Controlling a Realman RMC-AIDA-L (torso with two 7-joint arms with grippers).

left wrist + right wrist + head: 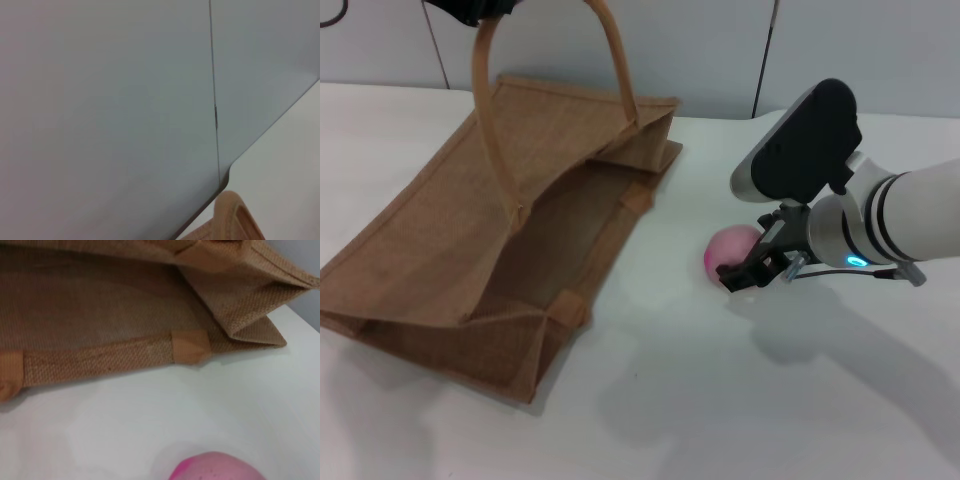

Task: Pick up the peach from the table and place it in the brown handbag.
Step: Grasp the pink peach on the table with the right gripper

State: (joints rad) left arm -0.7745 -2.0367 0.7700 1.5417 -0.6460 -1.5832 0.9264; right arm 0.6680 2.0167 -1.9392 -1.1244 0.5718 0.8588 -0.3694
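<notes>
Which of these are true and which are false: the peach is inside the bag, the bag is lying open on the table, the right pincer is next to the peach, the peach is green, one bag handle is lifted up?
1. The peach is inside the brown handbag. False: it sits on the table, outside the bag.
2. The bag lies on the table with its mouth open. True.
3. The right pincer is right at the peach. True.
4. The peach is green. False: it is pink.
5. One handle is lifted up, with the left pincer at its top. True.
</notes>
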